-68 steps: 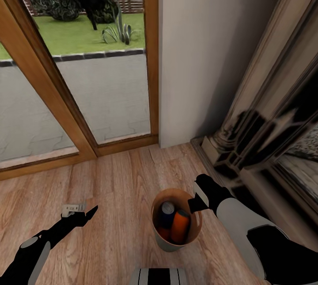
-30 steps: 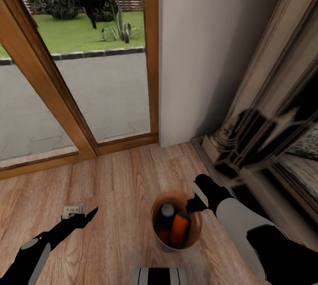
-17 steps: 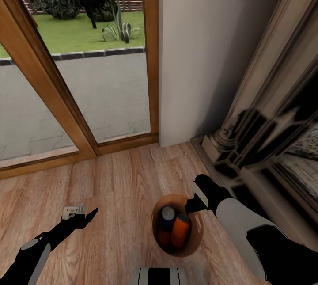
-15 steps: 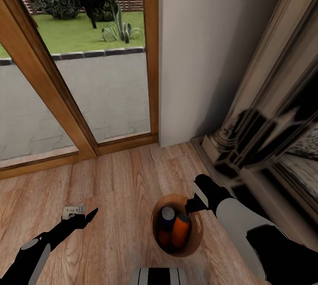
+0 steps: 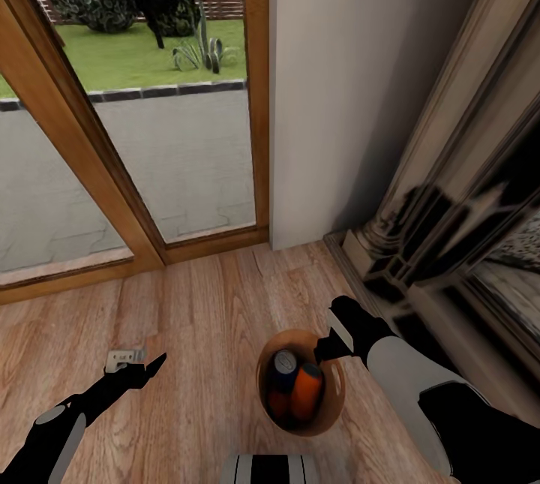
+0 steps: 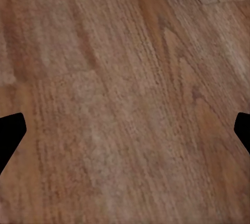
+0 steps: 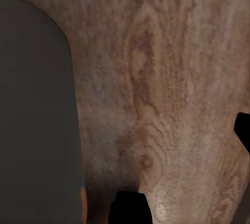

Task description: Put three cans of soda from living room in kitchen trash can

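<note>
The trash can (image 5: 324,418), round with a coppery-brown inside, hangs just above the wood floor, its mouth turned up toward the head camera. Inside it stand a dark blue can of soda (image 5: 283,365) with a silvery top and an orange can (image 5: 306,391); more orange shows low beside them (image 5: 275,403). My right gripper (image 5: 327,349) is shut on the bin's far right rim. In the right wrist view the bin's grey wall (image 7: 31,120) runs beside a black finger (image 7: 130,208). My left gripper (image 5: 141,368) hangs open over bare floor, its fingertips (image 6: 9,135) wide apart.
Wood-framed glass doors (image 5: 97,169) stand ahead on the left, a pale wall section (image 5: 337,94) in the middle, and the ornate dark fireplace (image 5: 450,206) close on the right. A small white-grey block (image 5: 124,356) sits by the left gripper. Open wood floor (image 5: 202,304) lies ahead.
With the right gripper on its rim, the bin has come up off the floor and tipped its mouth toward the camera, hiding its outer wall. It has held still over the last half second.
</note>
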Tool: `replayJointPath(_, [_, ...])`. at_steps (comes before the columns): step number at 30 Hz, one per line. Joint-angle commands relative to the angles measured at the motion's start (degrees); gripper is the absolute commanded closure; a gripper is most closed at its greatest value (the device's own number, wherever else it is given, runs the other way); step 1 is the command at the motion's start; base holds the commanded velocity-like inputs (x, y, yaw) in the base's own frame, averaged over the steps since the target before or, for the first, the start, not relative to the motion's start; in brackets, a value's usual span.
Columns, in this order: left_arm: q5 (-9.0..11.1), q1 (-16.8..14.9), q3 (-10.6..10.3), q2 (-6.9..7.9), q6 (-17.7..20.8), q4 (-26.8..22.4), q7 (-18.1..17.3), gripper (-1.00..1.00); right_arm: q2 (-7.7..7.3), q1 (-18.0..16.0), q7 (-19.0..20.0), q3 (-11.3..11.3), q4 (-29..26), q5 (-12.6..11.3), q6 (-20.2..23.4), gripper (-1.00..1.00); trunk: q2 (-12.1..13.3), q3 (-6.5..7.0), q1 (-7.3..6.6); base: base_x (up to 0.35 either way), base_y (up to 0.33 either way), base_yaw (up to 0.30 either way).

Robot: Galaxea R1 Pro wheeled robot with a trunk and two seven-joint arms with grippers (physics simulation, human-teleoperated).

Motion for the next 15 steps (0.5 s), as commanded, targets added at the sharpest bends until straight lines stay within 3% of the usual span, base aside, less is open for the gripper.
replayJointPath(1, [0.0,0.0,0.0,0.00,0.0,0.0,0.0,-1.00,0.00,0.0,-0.1,0.0,0.0,0.3,0.0,-1.00,0.0,0.00,0.00,0.000,0.000,0.000])
replayJointPath(15, [0.0,0.0,0.0,0.00,0.0,0.0,0.0,-1.00,0.00,0.0,-0.1,0.1,0.0,0.3,0.0,-1.00,0.0,0.00,0.00,0.000,0.000,0.000])
